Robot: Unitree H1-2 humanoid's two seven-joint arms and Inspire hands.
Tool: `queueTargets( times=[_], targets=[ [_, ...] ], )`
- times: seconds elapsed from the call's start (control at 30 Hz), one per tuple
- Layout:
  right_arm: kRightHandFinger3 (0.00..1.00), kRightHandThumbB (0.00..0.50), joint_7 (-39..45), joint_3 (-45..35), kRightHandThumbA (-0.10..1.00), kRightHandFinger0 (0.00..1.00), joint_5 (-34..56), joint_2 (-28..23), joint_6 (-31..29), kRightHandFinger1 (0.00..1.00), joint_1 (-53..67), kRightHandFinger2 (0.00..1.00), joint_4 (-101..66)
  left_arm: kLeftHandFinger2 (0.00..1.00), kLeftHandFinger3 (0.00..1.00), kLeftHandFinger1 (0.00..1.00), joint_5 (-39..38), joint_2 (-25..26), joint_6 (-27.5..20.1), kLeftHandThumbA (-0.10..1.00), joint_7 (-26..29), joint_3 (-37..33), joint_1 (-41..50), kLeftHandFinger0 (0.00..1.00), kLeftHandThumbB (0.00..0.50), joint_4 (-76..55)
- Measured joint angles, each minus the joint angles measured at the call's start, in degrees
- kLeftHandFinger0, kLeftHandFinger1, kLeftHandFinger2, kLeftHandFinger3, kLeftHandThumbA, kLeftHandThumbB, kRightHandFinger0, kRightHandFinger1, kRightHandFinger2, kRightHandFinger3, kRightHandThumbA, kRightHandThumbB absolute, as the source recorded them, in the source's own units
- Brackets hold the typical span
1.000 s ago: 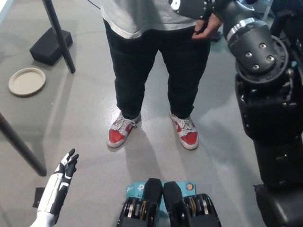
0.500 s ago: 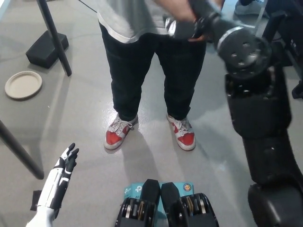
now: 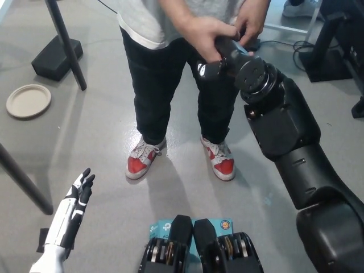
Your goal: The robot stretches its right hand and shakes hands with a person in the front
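Observation:
A person [image 3: 170, 68] in a grey shirt, black trousers and red-and-white shoes stands right in front of me. My black right arm [image 3: 284, 119] reaches up from the bottom right to the person's waist. My right hand [image 3: 211, 67] is largely covered by the person's hand [image 3: 203, 33], which wraps over it from above. The person's other hand [image 3: 250, 17] rests on my wrist [image 3: 250, 74]. My white left hand [image 3: 78, 196] hangs low at the lower left, open and holding nothing.
A round beige plate [image 3: 28, 100] lies on the grey floor at the left. Behind it stand a black block [image 3: 56, 57] and a slanted black pole [image 3: 65, 42]. Another dark leg [image 3: 23, 182] crosses the lower left. Cables and a stand [image 3: 318, 40] sit at the top right.
My right arm has dropped and swung in toward the middle of the picture. The person now has both hands on my right hand and wrist. My left hand has hardly moved.

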Motion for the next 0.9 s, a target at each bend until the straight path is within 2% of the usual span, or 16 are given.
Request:
queueTargets(
  times=[0.03,0.07,0.1,0.13,0.23,0.27,0.33,0.47,0.5,0.63,0.67,0.87,0.9],
  targets=[
    [1.0,0.337,-0.66,0.1,0.44,0.99,0.51,0.0,-0.17,1.0,0.03,1.0,-0.06,1.0,1.0,1.0,0.01,0.0,0.02,1.0,-0.02,0.0,0.0,1.0,0.105,-0.05],
    [1.0,0.336,-1.03,0.14,0.47,1.0,0.81,-0.01,-0.34,1.0,0.13,1.0,-0.25,1.0,1.0,1.0,0.04,0.0,0.06,1.0,-0.04,-0.02,0.0,1.0,0.097,-0.09],
    [1.0,0.356,-1.33,0.17,0.54,1.0,1.18,-0.02,-0.42,1.0,0.38,1.0,-0.93,1.0,1.0,1.0,0.08,0.0,0.06,1.0,-0.04,-0.03,0.0,1.0,0.095,-0.11],
    [1.0,0.411,-1.61,0.2,0.64,1.0,1.45,-0.02,-0.44,1.0,0.71,1.0,-1.71,1.0,1.0,1.0,0.12,0.0,0.06,1.0,-0.04,-0.03,0.01,1.0,0.1,-0.11],
    [1.0,0.418,-1.85,0.12,0.65,1.0,2.9,-0.04,-0.56,1.0,3.18,1.0,-7.32,1.0,1.0,1.0,0.16,0.02,0.06,1.0,-0.04,-0.02,0.04,1.0,0.1,-0.13],
    [1.0,0.457,-1.9,0.14,0.83,1.0,3.26,-0.05,-0.57,1.0,3.64,1.0,-8.11,1.0,1.0,1.0,0.17,0.02,0.06,1.0,-0.04,-0.03,0.04,1.0,0.103,-0.13],
    [1.0,0.488,-1.75,-0.03,0.95,1.0,4.08,-0.16,-0.53,1.0,5.52,1.0,-11.7,1.0,1.0,1.0,0.18,-0.03,0.06,1.0,-0.06,-0.08,0.04,1.0,0.108,-0.1],
    [1.0,0.492,-1.47,-0.38,0.97,1.0,5.19,-0.17,-0.5,1.0,12.34,1.0,-20.97,1.0,1.0,1.0,0.17,-0.02,0.06,1.0,-0.05,-0.06,0.38,1.0,0.106,0.25],
    [1.0,0.453,-1.43,-0.46,1.0,1.0,5.45,-0.2,-0.47,1.0,13.78,1.0,-22.41,1.0,1.0,1.0,0.17,-0.02,0.06,1.0,-0.05,-0.06,0.49,1.0,0.103,0.26],
    [1.0,0.448,-1.19,-1.37,1.0,1.0,6.8,-0.72,-0.44,1.0,20.9,1.0,-30.95,1.0,1.0,1.0,0.12,-0.02,0.07,1.0,-0.09,-0.07,0.86,1.0,0.113,0.46],
    [1.0,0.411,-1.09,-1.61,1.0,1.0,7.1,-0.98,-0.43,1.0,22.51,1.0,-32.69,1.0,1.0,1.0,0.11,-0.02,0.07,1.0,-0.11,-0.07,0.93,1.0,0.107,0.48],
    [1.0,0.414,-0.62,-5.14,1.0,1.0,10.36,-4.49,-0.55,1.0,34.42,1.0,-45.97,1.0,1.0,1.0,0.09,-0.02,0.06,1.0,-0.22,-0.05,1.06,1.0,0.104,0.65],
    [1.0,0.396,-0.59,-5.54,1.0,1.0,10.67,-4.87,-0.57,1.0,35.39,1.0,-47.04,1.0,1.0,1.0,0.09,-0.02,0.07,1.0,-0.22,-0.04,1.11,1.0,0.105,0.65]
  ],
)
